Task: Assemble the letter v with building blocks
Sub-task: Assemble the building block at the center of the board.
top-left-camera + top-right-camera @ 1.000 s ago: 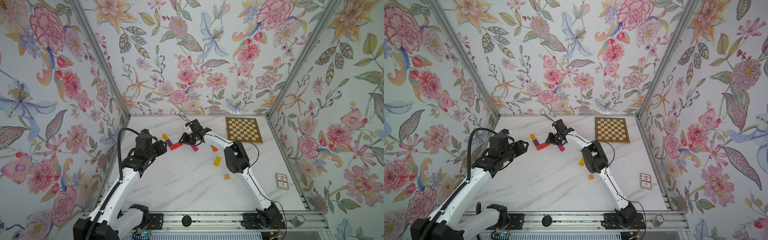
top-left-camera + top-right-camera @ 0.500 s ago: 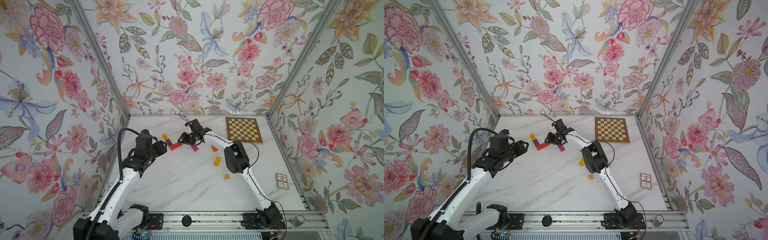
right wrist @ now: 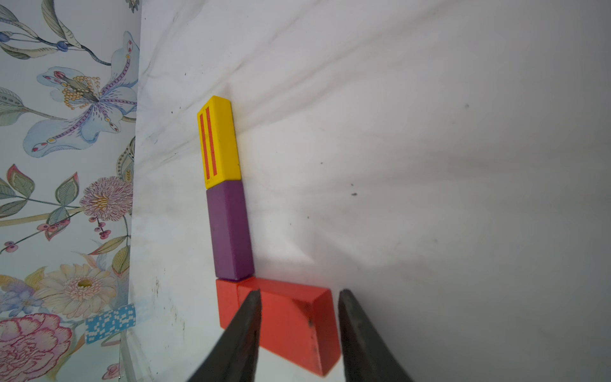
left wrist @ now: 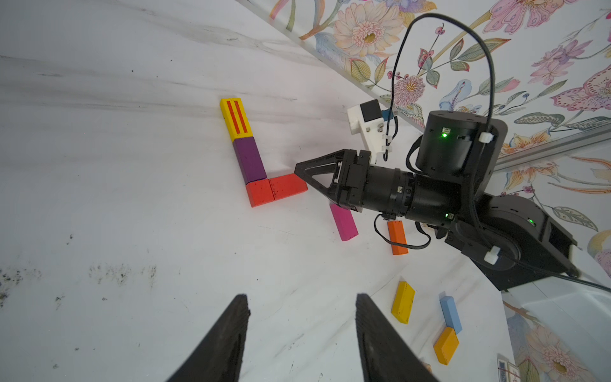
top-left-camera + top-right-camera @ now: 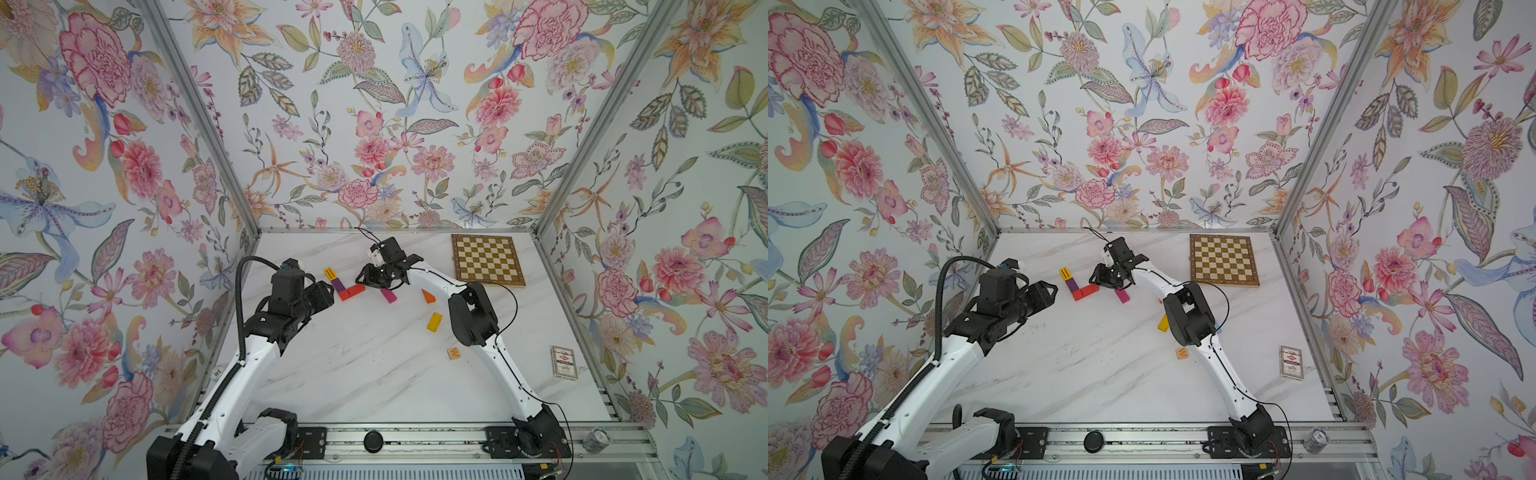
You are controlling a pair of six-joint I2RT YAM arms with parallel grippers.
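A yellow striped block (image 5: 330,273), a purple block (image 5: 338,284) and a red corner block (image 4: 261,193) lie end to end in a row. A second red block (image 3: 291,317) runs sideways from the corner, which gives an L-like angle. My right gripper (image 3: 299,294) stands open astride this red block, its fingers just off the block's sides; both top views show it low over the block (image 5: 360,282). My left gripper (image 4: 301,297) is open and empty, a short way to the left of the row (image 5: 329,294). A loose magenta block (image 5: 389,295) lies just right of the right gripper.
An orange wedge (image 5: 428,296), a yellow block (image 5: 434,322) and a W cube (image 5: 454,353) lie along the right arm. A light blue block (image 4: 450,314) shows in the left wrist view. The chessboard (image 5: 487,261) is at the back right and the card box (image 5: 564,362) by the right wall.
The right gripper's jaws have spread apart around the red block. Both arms have stayed almost where they were, and the blocks have not shifted.
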